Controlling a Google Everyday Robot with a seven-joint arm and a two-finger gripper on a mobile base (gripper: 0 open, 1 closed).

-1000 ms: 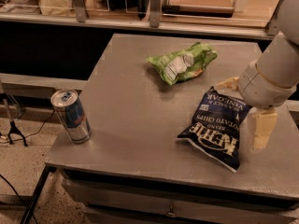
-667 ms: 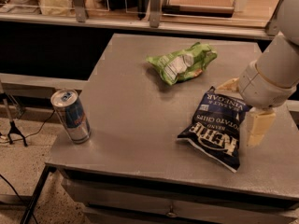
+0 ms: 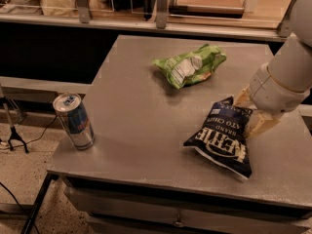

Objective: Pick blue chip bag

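The blue chip bag (image 3: 220, 138), dark navy with white "Kettle" lettering, lies flat on the grey table (image 3: 136, 121) at the right front. My gripper (image 3: 249, 112) comes in from the right under the white arm (image 3: 287, 77). It is at the bag's upper right edge, with one tan finger (image 3: 241, 97) behind the bag's top corner and the other in front of it. The jaws stand apart with the bag's edge between them. The bag rests on the table.
A light green chip bag (image 3: 189, 65) lies at the middle back of the table. A silver and blue drink can (image 3: 74, 121) stands at the front left corner. A shelf with boxes runs behind the table. The floor drops away at the left.
My gripper has moved a little left and in toward the bag's upper edge; the near finger now sits closer to the bag. The bag's upper edge has bunched up; the can and green bag have not moved.
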